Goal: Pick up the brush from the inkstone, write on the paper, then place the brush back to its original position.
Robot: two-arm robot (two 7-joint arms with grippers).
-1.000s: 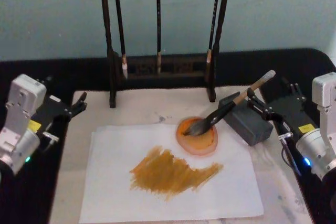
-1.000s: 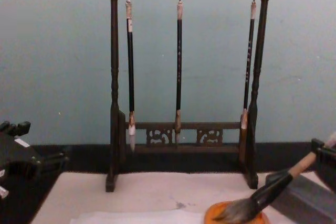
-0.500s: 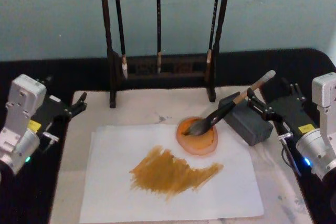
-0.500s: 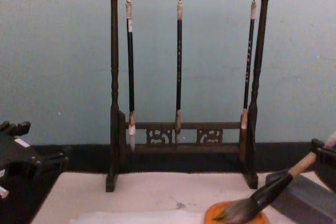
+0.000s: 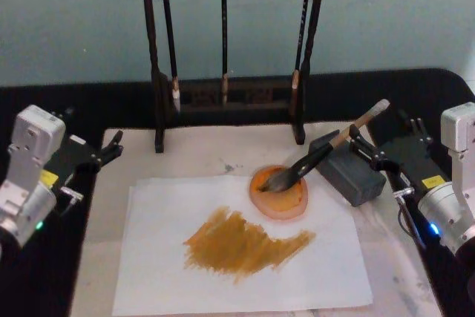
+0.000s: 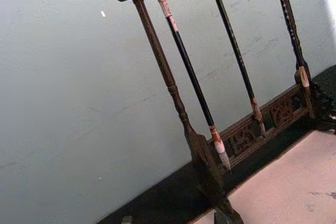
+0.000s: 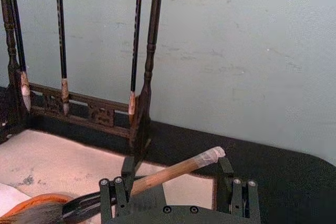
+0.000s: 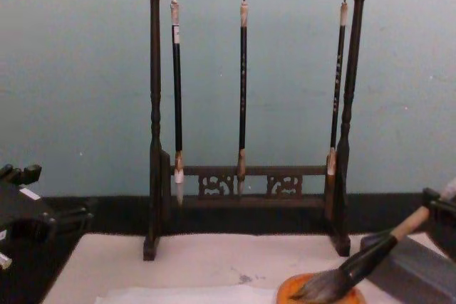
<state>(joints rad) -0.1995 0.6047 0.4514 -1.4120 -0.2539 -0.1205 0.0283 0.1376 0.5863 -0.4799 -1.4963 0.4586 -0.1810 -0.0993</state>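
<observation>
The paper (image 5: 245,254), already carrying a broad ochre smear, is lying flat mid-table with the orange dish (image 5: 280,194) at its far right corner. The brush (image 5: 326,146) is resting with bristles in that dish and its handle slanting up over the grey inkstone (image 5: 347,170) toward the right gripper (image 5: 365,151), whose fingers are standing apart either side of the handle end. That arm is plainly the nearer, the left gripper (image 5: 111,146) sitting idle far across the table (its fingers are open).

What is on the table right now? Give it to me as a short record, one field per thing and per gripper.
brush: lying tilted, bristles in the orange dish, handle propped on the grey block
paper: flat on the mat, carrying a broad orange-brown stroke
right gripper: at the handle's upper end, fingers open on either side of it
left gripper: idle at the mat's left edge
rack: behind the mat, three thin brushes hanging
</observation>
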